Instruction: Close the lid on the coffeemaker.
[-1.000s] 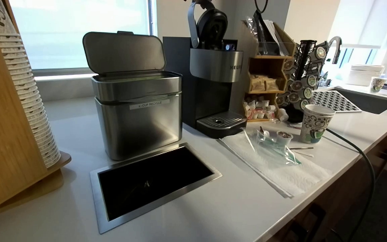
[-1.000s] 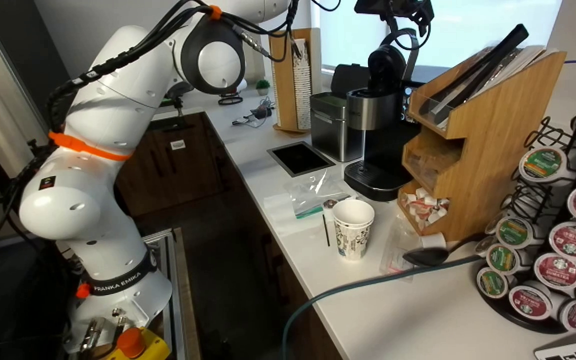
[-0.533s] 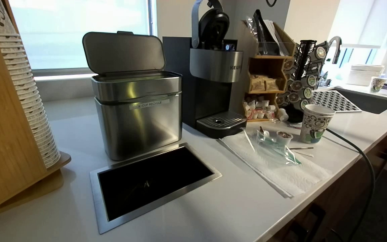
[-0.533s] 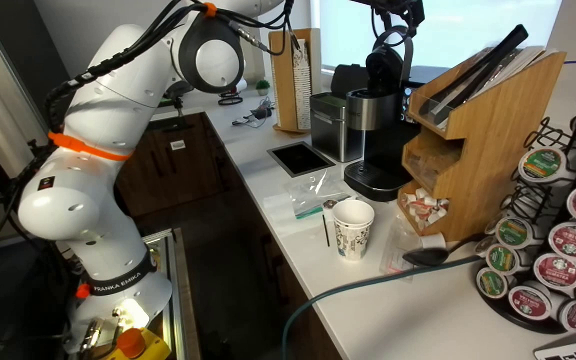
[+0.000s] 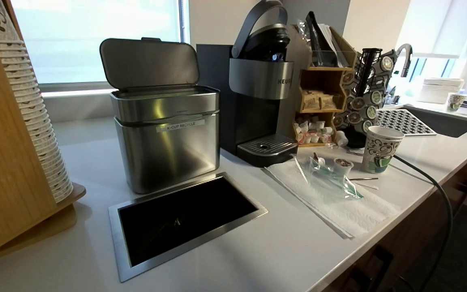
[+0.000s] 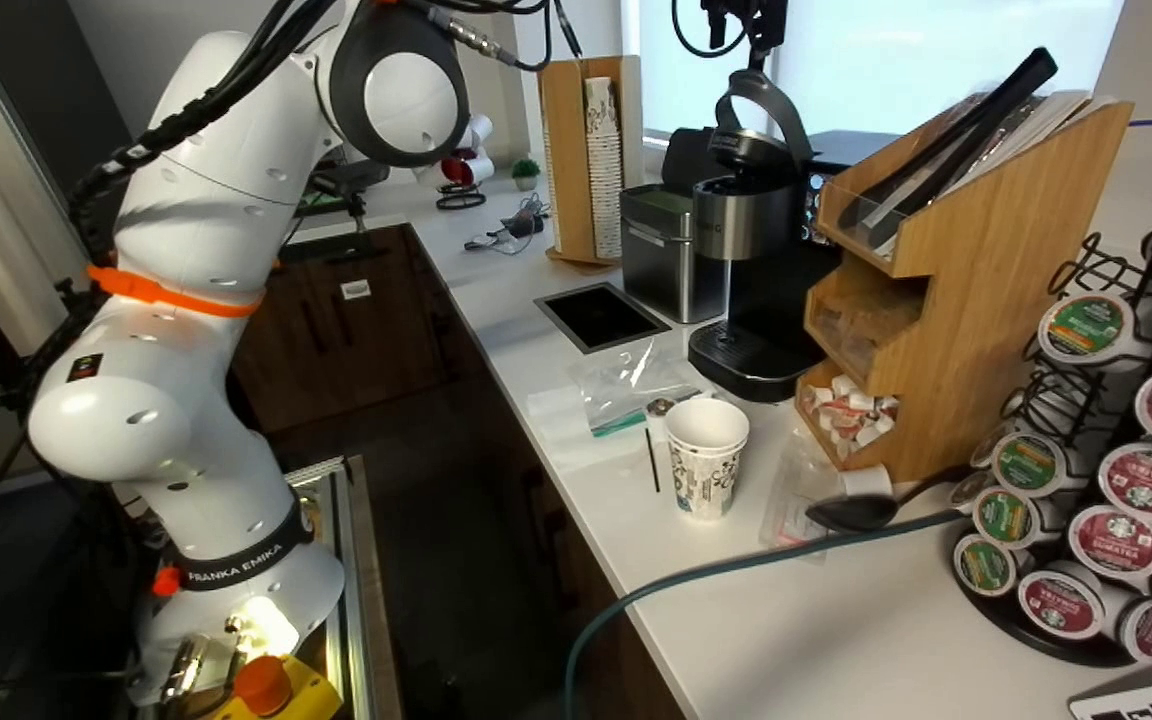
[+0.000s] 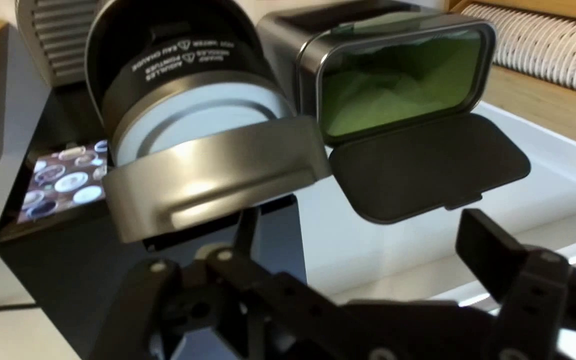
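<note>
The coffeemaker [image 5: 258,79] stands on the counter behind the steel bin; it also shows in an exterior view [image 6: 748,225] and the wrist view [image 7: 83,260]. Its lid [image 5: 268,40] is partly lowered, tilted forward with a gap above the head, and its arched handle stands up. The lid shows too in an exterior view [image 6: 744,150] and the wrist view [image 7: 188,70]. My gripper [image 7: 360,225] is open and empty. One finger reaches the silver handle's edge; I cannot tell whether it touches. The gripper [image 6: 754,45] is just above the handle, mostly cut off by the frame.
The steel bin [image 5: 168,146] with its flip lid open stands beside the coffeemaker. A wooden organizer [image 6: 996,270] stands on the other side, near a pod rack [image 6: 1116,460]. A paper cup [image 6: 706,455] and plastic bag [image 6: 626,385] lie in front. A hose [image 6: 736,565] crosses the counter.
The lid and handle have tipped forward and down from nearly upright. My gripper has moved left in an exterior view, with the arm drawing back slightly.
</note>
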`<act>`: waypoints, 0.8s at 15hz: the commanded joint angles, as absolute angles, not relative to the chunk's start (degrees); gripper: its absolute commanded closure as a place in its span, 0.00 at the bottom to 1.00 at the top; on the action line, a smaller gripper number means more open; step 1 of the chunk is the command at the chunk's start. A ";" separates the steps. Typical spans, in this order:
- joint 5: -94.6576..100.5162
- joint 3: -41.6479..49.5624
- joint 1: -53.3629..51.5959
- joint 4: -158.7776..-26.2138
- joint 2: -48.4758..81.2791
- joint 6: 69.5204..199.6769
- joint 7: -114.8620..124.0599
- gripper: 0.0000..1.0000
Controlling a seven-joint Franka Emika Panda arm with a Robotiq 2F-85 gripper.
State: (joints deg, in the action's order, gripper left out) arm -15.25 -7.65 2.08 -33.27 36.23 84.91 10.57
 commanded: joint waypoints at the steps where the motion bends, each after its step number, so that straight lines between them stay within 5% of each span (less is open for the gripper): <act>1: -19.43 -8.76 4.34 -36.01 35.25 79.26 16.61 0.00; 12: -29.07 -8.70 7.77 -50.44 29.00 72.70 35.69 0.00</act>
